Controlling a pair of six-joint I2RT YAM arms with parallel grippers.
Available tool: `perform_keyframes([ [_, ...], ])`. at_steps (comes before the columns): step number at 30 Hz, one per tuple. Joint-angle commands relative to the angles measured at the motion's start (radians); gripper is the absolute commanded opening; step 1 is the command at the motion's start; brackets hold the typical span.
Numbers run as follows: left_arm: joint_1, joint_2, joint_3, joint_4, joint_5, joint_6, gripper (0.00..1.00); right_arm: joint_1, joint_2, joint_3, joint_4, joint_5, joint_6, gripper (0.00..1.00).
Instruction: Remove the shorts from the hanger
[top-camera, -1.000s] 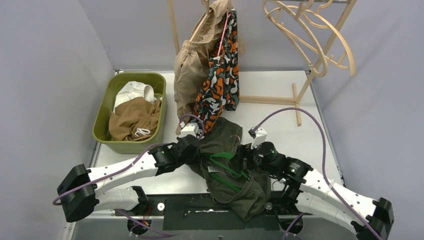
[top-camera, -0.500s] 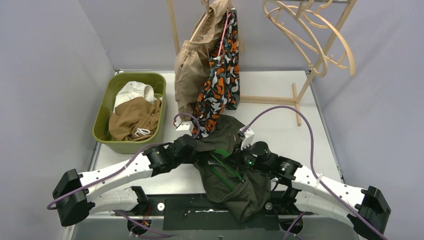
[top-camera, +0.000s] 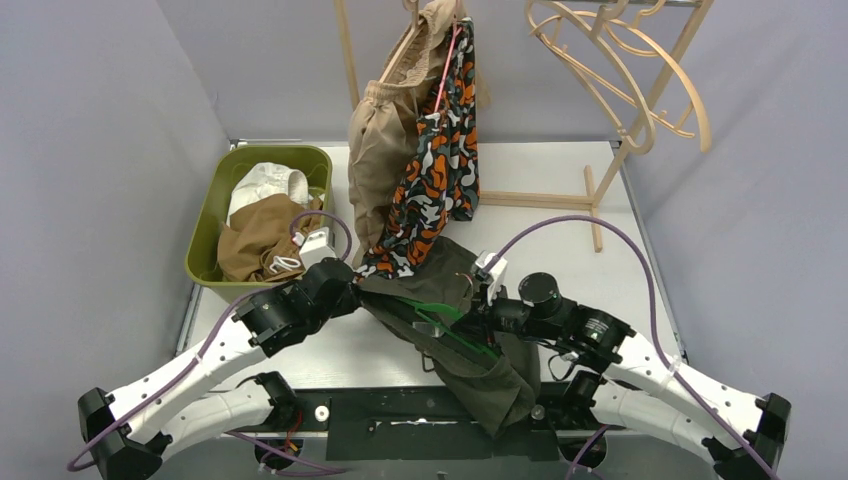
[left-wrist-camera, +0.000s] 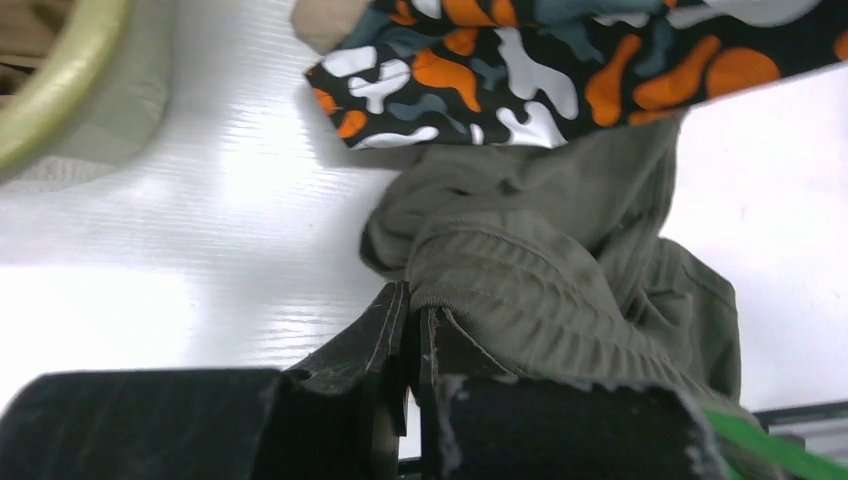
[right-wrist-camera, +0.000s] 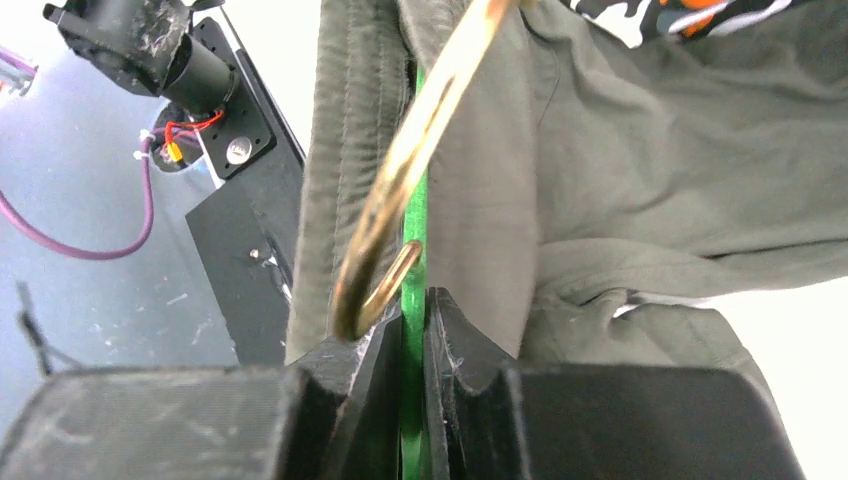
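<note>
The dark olive shorts (top-camera: 478, 372) lie crumpled on the worktop (top-camera: 540, 170) between the arms, hung on a green hanger (right-wrist-camera: 413, 200). The cloth looks light and limp and is likely to bunch and drag, so the gathered waistband (left-wrist-camera: 500, 275) is the sound hold. The left hand (left-wrist-camera: 412, 325), reaching in low from the left, pinches that waistband. The right hand (right-wrist-camera: 415, 310), reaching leftward, is clamped on the hanger's green bar beside the brass hook (right-wrist-camera: 430, 130).

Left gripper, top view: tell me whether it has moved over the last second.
Yes. The left gripper, shut on the dark olive cloth shorts, has shifted left, closer to the green plastic bin.
</note>
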Motion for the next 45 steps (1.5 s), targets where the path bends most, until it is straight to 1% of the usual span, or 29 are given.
perform_keyframes([
  [1, 0.112, -0.001, 0.045, -0.093, -0.073, 0.022, 0.00, 0.016, -0.103, 0.039, -0.076, -0.075, -0.134, 0.00],
  [8, 0.221, 0.046, 0.081, -0.078, -0.005, 0.090, 0.00, 0.019, -0.181, -0.028, -0.041, -0.181, -0.135, 0.00],
  [10, 0.234, 0.059, 0.067, -0.035, 0.048, 0.110, 0.00, 0.020, -0.218, -0.059, -0.001, -0.221, -0.128, 0.00],
  [13, 0.238, 0.071, 0.037, 0.066, 0.165, 0.147, 0.00, 0.020, -0.255, -0.078, 0.050, -0.256, -0.129, 0.00],
  [15, 0.239, 0.078, 0.026, 0.118, 0.216, 0.164, 0.00, 0.020, -0.258, -0.076, 0.064, -0.249, -0.136, 0.00],
  [18, 0.239, 0.089, 0.028, 0.156, 0.265, 0.188, 0.00, 0.020, -0.264, -0.073, 0.066, -0.115, -0.145, 0.00],
  [20, 0.239, 0.089, 0.021, 0.200, 0.340, 0.225, 0.00, 0.021, -0.266, -0.080, 0.066, -0.045, -0.154, 0.00],
  [22, 0.238, 0.107, 0.024, 0.229, 0.425, 0.267, 0.00, 0.021, -0.258, -0.086, 0.077, -0.052, -0.152, 0.00],
  [25, 0.236, 0.128, 0.040, 0.242, 0.496, 0.281, 0.00, 0.021, -0.219, -0.089, 0.097, -0.111, -0.133, 0.00],
  [27, 0.238, 0.129, 0.043, 0.232, 0.488, 0.270, 0.00, 0.020, -0.184, -0.068, 0.083, -0.151, -0.124, 0.00],
  [28, 0.240, 0.133, 0.044, 0.216, 0.453, 0.255, 0.00, 0.021, -0.173, -0.053, 0.073, -0.165, -0.111, 0.00],
  [30, 0.249, 0.155, 0.044, 0.143, 0.328, 0.205, 0.00, 0.021, -0.164, -0.020, 0.081, -0.200, -0.076, 0.00],
  [31, 0.265, 0.167, 0.039, 0.109, 0.273, 0.180, 0.00, 0.021, -0.167, -0.016, 0.100, -0.242, -0.066, 0.00],
  [32, 0.288, 0.176, 0.034, 0.081, 0.249, 0.162, 0.00, 0.022, -0.175, -0.014, 0.122, -0.251, -0.058, 0.00],
  [34, 0.327, 0.163, 0.012, 0.081, 0.266, 0.151, 0.00, 0.022, -0.192, -0.005, 0.120, -0.189, -0.065, 0.00],
  [36, 0.341, 0.114, -0.034, 0.137, 0.305, 0.154, 0.00, 0.023, -0.200, 0.006, 0.079, -0.095, -0.091, 0.00],
  [37, 0.346, 0.088, -0.064, 0.174, 0.353, 0.160, 0.00, 0.022, -0.202, 0.012, 0.055, -0.037, -0.094, 0.00],
  [39, 0.349, 0.050, -0.093, 0.213, 0.393, 0.158, 0.00, 0.022, -0.206, 0.013, 0.030, 0.075, -0.086, 0.00],
  [41, 0.349, 0.023, -0.116, 0.236, 0.405, 0.156, 0.00, 0.022, -0.208, 0.015, 0.004, 0.177, -0.042, 0.00],
  [42, 0.350, 0.015, -0.120, 0.238, 0.401, 0.153, 0.00, 0.021, -0.206, 0.018, -0.017, 0.193, -0.023, 0.00],
  [45, 0.350, -0.013, -0.109, 0.258, 0.409, 0.147, 0.00, 0.023, -0.187, 0.020, -0.074, 0.107, 0.000, 0.00],
])
